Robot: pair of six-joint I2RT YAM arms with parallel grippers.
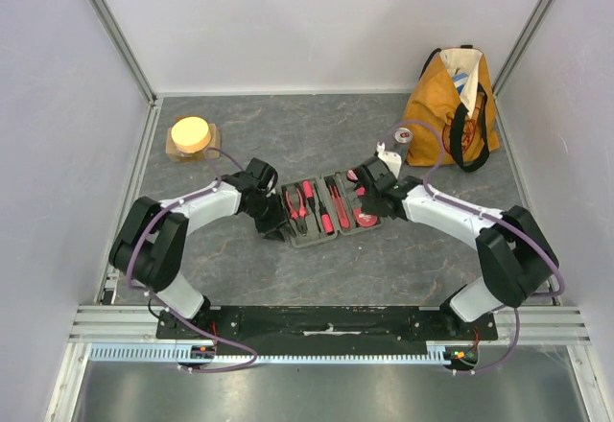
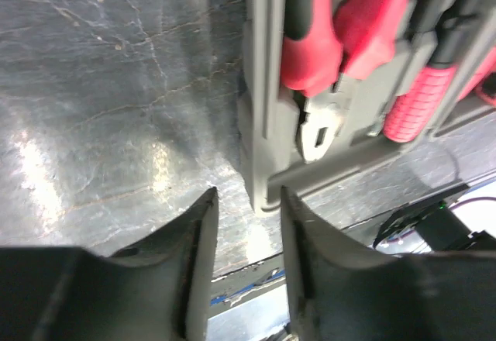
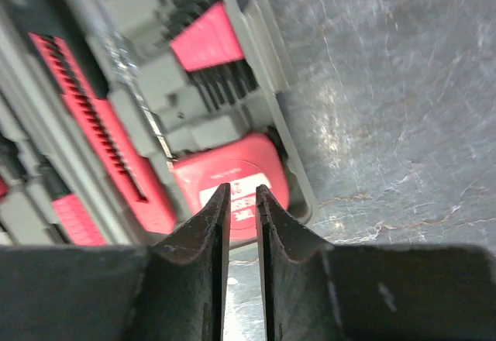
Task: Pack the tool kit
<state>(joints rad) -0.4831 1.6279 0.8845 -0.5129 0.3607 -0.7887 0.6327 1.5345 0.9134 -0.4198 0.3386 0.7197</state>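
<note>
Here, our left pincer [image 2: 248,198] is open part of the way, and we see nothing between its two dark fingers. It holds nothing, and its tips hang just beside a corner of the tool kit [image 2: 263,108]. We cannot tell if they touch it. Our right pincer [image 3: 242,190] is open only a thin crack, and nothing is in that crack either. It hangs over the round red tape measure [image 3: 205,172], and we cannot tell if it touches it. The worktop [image 1: 288,134] is dark grey with pale lines like stone, and light shines on it in spots. Pale walls [image 1: 288,19] stand around it on three sides. An orange bag [image 1: 446,105] stands at the far right, and a clear tub [image 1: 192,138] with something round and yellow in it sits at the far left. The tool kit lies open and flat in the middle of the worktop, between the two pincers. Its red and black tools rest in their slots. The pliers [image 2: 322,120] lie at the end near the left pincer. The cutter [image 3: 101,124] lies beside the tape measure at the end near the right pincer.
</note>
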